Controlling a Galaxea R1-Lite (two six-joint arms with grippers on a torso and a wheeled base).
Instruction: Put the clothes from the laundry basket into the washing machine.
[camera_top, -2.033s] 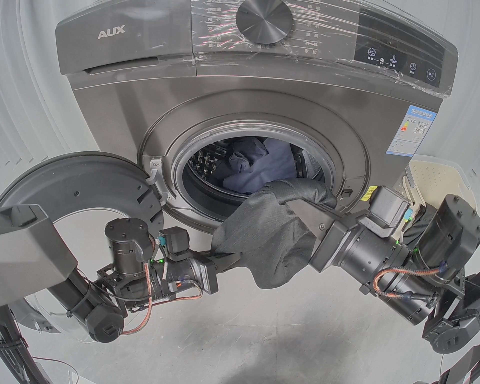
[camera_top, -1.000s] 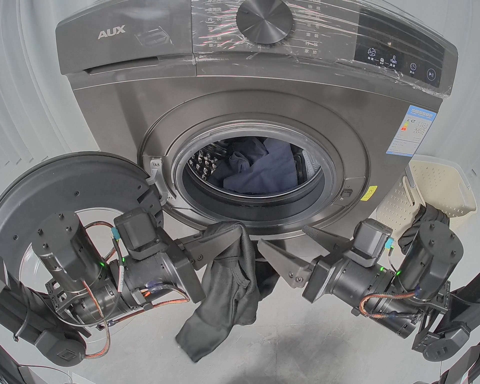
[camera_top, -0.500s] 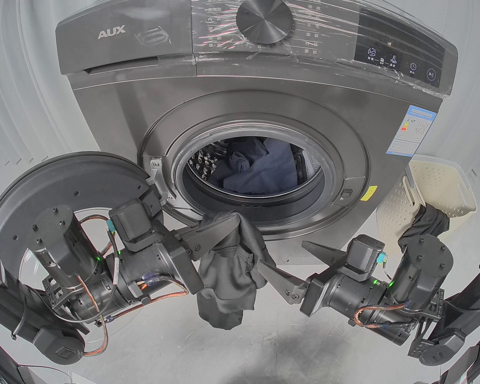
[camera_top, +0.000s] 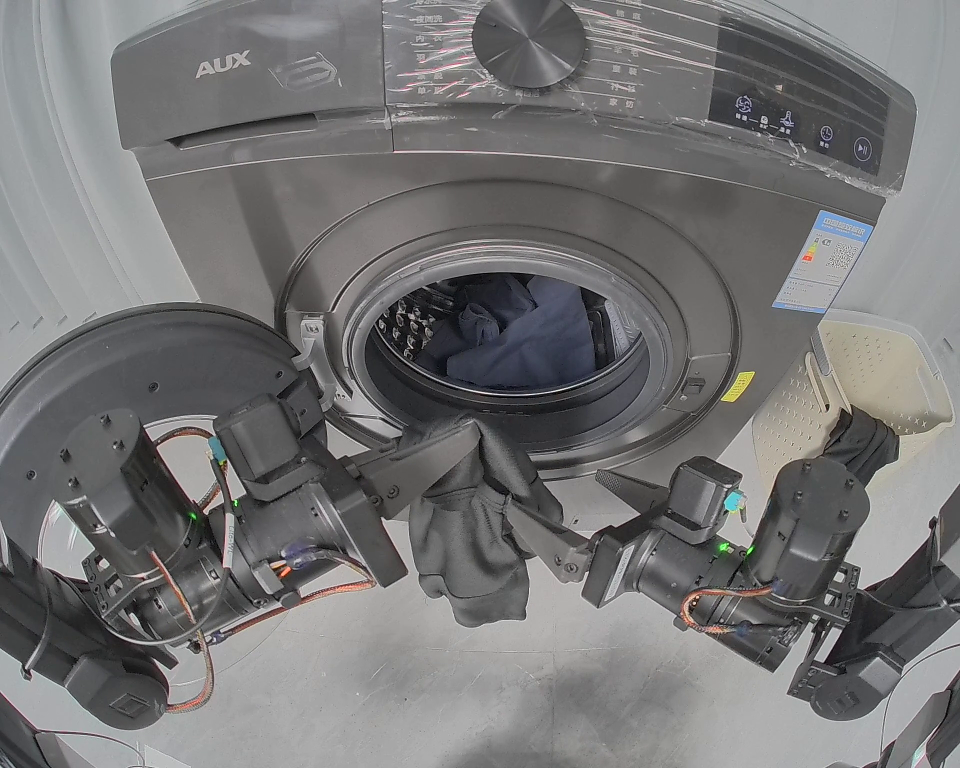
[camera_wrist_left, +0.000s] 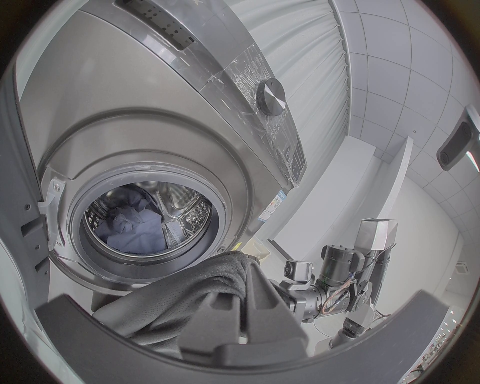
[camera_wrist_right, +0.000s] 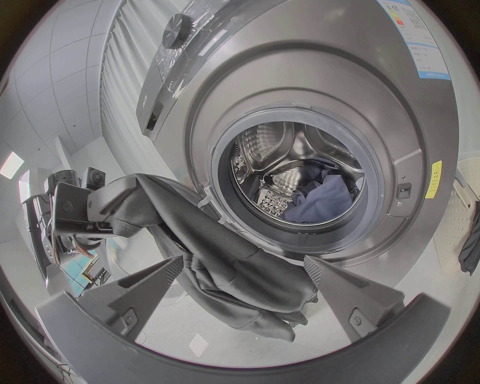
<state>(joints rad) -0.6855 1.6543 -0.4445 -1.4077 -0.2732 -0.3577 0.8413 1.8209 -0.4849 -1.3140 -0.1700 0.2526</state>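
Grey floor (camera_top: 450, 700), white curtain (camera_top: 60, 200) behind. Washing machine (camera_top: 520, 200) is your reference for everything below.

Left of its opening: door (camera_top: 150, 370) swung wide open.

Just below the opening's lower rim, slightly left of centre: your left pincer (camera_top: 455, 445), clamped on a dark grey garment (camera_top: 470, 530). The garment is bunched over the fingers and hangs down toward the floor in front of the machine, outside the drum (camera_top: 410, 320). Its top sits right at the rim; can't tell if it touches.

Inside the drum: blue clothes (camera_top: 520, 335) piled toward the front.

Below the opening, right of centre: your right pincer (camera_top: 552, 492), jaws wide apart, gripping nothing. One finger (camera_top: 545, 545) lies against the right side of the hanging garment. The other is clear of it and points at the machine's front panel.

Right of the machine, just beside it: cream laundry basket (camera_top: 890, 380), with a black cloth (camera_top: 860, 445) draped over its near rim.
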